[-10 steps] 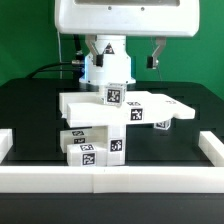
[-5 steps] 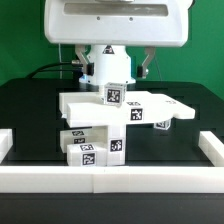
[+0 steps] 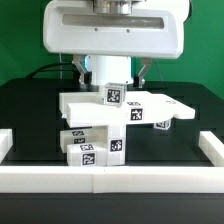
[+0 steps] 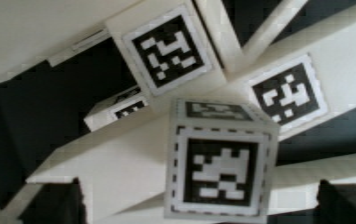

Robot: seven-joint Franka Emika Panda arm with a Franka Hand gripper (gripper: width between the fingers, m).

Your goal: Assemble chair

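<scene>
Item: chair (image 3: 118, 110), white tagged pieces, partly joined, being displayed mid-way on the black table (image 3: 30, 110), just behind the border rail (image 3: 110, 180). A flat slab (image 3: 80, 103) is being carried on stacked blocks (image 3: 90, 146), and an upright block (image 3: 113, 95) is being borne on top. Gripper (image 3: 110, 72): being held above the pieces, with fingers (image 3: 141, 68) being held spread and nothing grasped. In the wrist view, tag stickers are being seen close up.

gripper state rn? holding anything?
Gripper: open, jaws apart on either side of the chair's top tagged block, holding nothing.
</scene>
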